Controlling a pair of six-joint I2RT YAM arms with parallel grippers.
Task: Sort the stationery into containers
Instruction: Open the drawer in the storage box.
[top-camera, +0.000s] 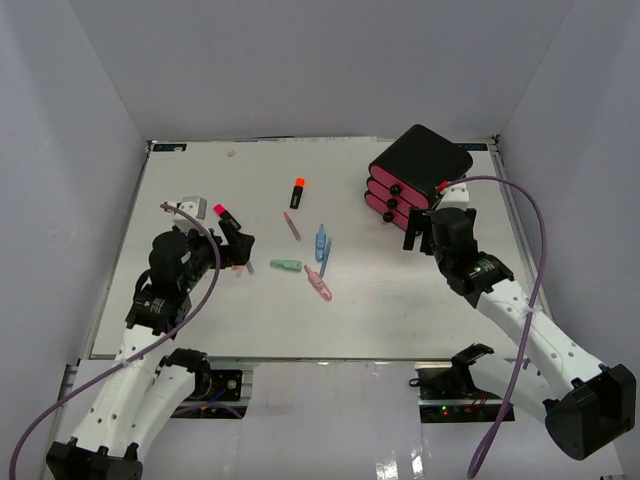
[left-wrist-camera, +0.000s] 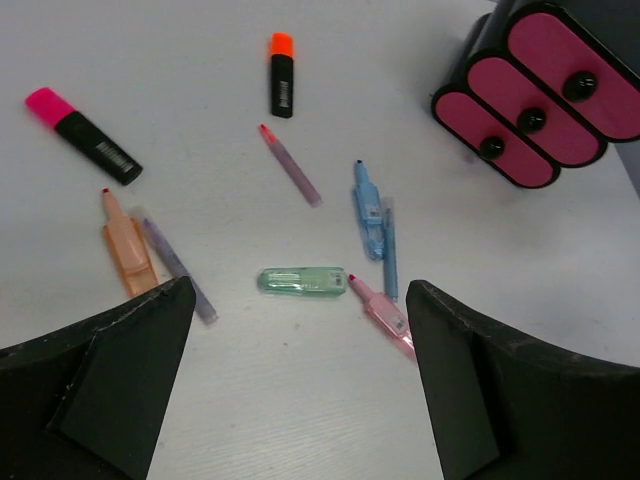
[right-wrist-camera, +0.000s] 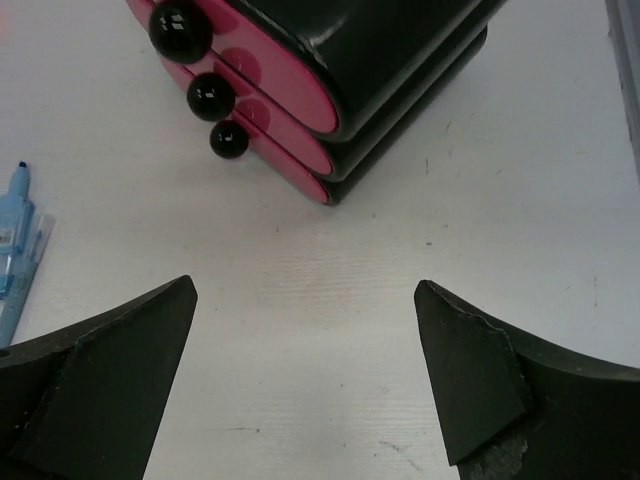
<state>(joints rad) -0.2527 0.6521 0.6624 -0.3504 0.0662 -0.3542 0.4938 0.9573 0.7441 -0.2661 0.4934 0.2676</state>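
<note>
The black box of three pink-fronted drawers (top-camera: 420, 168) stands at the back right, all drawers shut; it shows in the left wrist view (left-wrist-camera: 540, 95) and the right wrist view (right-wrist-camera: 330, 60). Stationery lies loose mid-table: an orange-capped highlighter (top-camera: 298, 191) (left-wrist-camera: 282, 75), a pink-capped highlighter (top-camera: 226, 215) (left-wrist-camera: 85, 136), a purple pen (left-wrist-camera: 291, 166), blue pens (top-camera: 321, 243) (left-wrist-camera: 369, 210), a green clip (top-camera: 286, 265) (left-wrist-camera: 303, 280), a pink pen (top-camera: 319, 284) (left-wrist-camera: 385, 315), and an orange pen (left-wrist-camera: 127, 248). My left gripper (top-camera: 238, 248) (left-wrist-camera: 300, 290) is open and empty, left of the green clip. My right gripper (top-camera: 418, 232) (right-wrist-camera: 305, 290) is open and empty, in front of the drawers.
White walls close in the table on the left, back and right. Another thin purple pen (left-wrist-camera: 175, 268) lies beside the orange pen. A blue pen (right-wrist-camera: 15, 240) shows at the left edge of the right wrist view.
</note>
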